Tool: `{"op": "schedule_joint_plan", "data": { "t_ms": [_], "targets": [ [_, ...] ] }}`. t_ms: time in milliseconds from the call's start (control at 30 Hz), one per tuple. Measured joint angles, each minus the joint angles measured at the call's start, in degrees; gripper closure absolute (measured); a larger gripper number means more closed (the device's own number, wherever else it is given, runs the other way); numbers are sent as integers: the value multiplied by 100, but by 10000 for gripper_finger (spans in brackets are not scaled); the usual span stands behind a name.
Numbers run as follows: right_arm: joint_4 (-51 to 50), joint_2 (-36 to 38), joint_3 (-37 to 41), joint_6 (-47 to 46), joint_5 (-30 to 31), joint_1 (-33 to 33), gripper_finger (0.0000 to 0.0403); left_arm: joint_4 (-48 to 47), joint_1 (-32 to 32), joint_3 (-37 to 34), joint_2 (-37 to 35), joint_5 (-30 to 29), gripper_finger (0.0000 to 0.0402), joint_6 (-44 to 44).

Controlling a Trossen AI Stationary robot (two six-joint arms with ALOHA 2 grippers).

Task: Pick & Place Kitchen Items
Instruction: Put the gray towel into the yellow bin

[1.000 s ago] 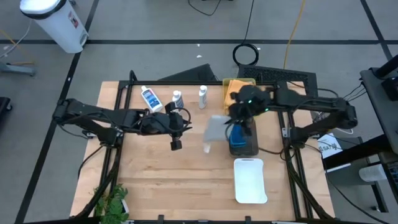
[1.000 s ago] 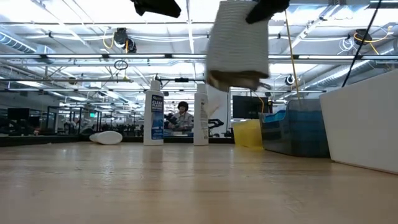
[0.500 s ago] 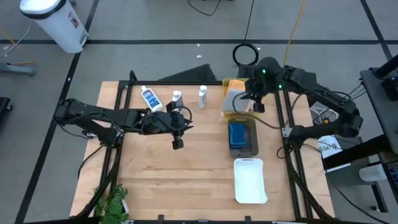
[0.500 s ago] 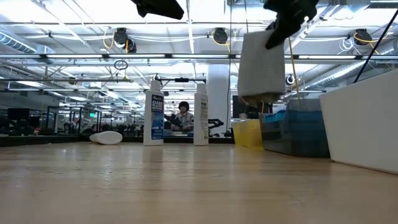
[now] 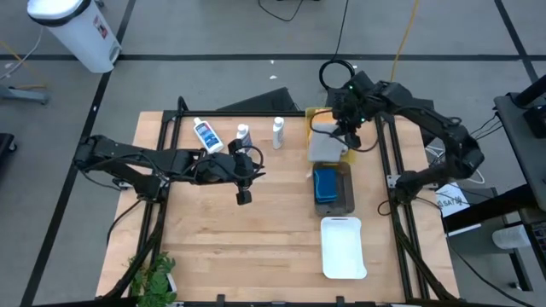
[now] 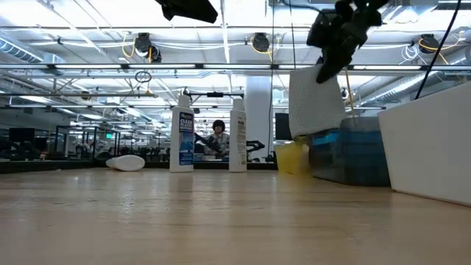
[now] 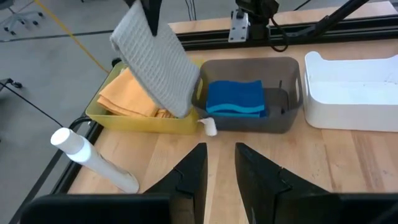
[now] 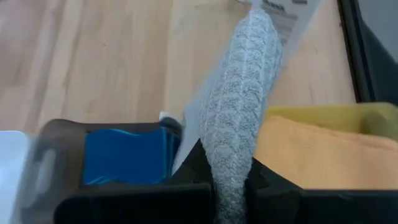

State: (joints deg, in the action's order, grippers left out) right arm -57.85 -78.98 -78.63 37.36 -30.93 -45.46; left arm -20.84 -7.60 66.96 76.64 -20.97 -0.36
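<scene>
One cam's overhead looking straight down, one's at tabletop level facing the room, wrist cams sit close; all catch the hanging grey towel (image 5: 325, 145), only the wrist cams up close.

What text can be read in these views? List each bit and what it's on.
"CLEAR": blue label of the left standing bottle, low view; the lines under it are too small to read.
Second standing bottle: no legible label.
Lying bottle: label blurred.
Label above the grey towel, right wrist view: unreadable.
</scene>
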Motion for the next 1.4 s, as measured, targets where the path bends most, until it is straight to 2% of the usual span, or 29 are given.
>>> {"op": "schedule_joint_plan", "data": {
  "t_ms": [300, 567, 667, 900, 1100, 1233, 1400],
  "targets": [
    [767, -326, 642, -8, 457, -143, 402, 2, 2, 0, 0, 7, 314, -13],
    [1797, -346, 1215, 21, 1189, -297, 402, 8, 1, 0, 0, 7, 314, -11],
    [2440, -339, 1470, -2, 1489, -369, 402, 11, 0, 0, 0, 7, 314, -11],
    [4236, -341, 2451, 242, 2619, -424, 402, 11, 0, 0, 0, 7, 314, -11],
    [5235, -341, 3190, 617, 3115, -421, 398, 11, 2, 0, 0, 7, 314, -9],
    [5322, -341, 3325, 675, 3414, -421, 365, 11, 2, 0, 0, 0, 314, -11],
    [5334, -220, 3307, 399, 3841, -347, 284, 13, 2, 0, 0, -4, 314, -9]
  ]
}}
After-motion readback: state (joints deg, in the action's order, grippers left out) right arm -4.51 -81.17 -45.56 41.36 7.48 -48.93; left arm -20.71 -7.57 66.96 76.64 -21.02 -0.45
